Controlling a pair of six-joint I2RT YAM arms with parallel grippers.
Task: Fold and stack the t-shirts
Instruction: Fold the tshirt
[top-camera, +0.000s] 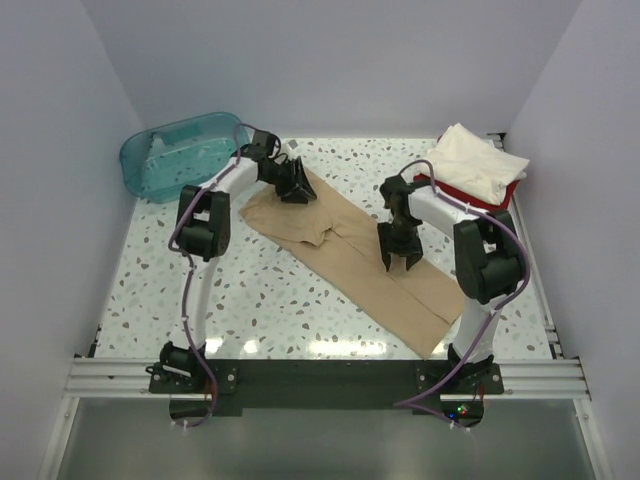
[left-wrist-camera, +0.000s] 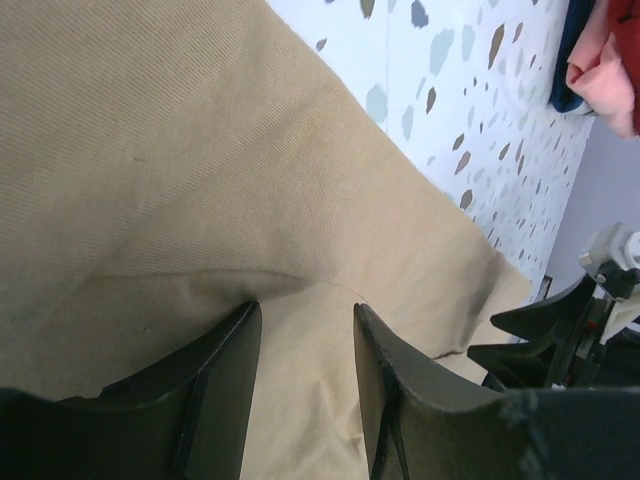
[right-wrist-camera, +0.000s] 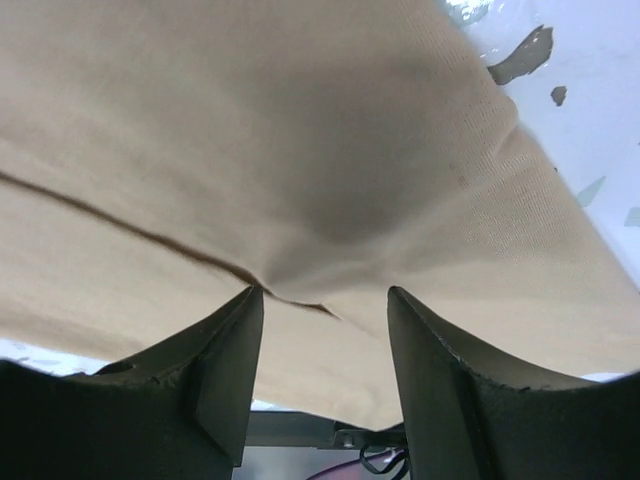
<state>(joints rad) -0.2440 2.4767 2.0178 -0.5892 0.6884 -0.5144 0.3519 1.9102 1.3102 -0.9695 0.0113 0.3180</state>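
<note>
The tan pair of trousers (top-camera: 340, 245) lies as a long diagonal band across the middle of the table, from back left to front right. My left gripper (top-camera: 297, 192) is down on its back-left end. In the left wrist view (left-wrist-camera: 305, 310) the jaws stand apart with tan cloth (left-wrist-camera: 200, 150) between them. My right gripper (top-camera: 400, 260) is down on the trousers' right edge. In the right wrist view (right-wrist-camera: 325, 295) the jaws stand apart over a fold of the tan cloth (right-wrist-camera: 300, 120). A folded cream-white shirt (top-camera: 478, 165) tops a red one (top-camera: 470, 195) at the back right.
A translucent teal tub (top-camera: 180, 155) stands at the back left, behind the left arm. A pink folded shirt (left-wrist-camera: 605, 70) shows at the top right of the left wrist view. White walls close in the left, back and right. The right gripper's dark fingers (left-wrist-camera: 560, 340) show in the left wrist view.
</note>
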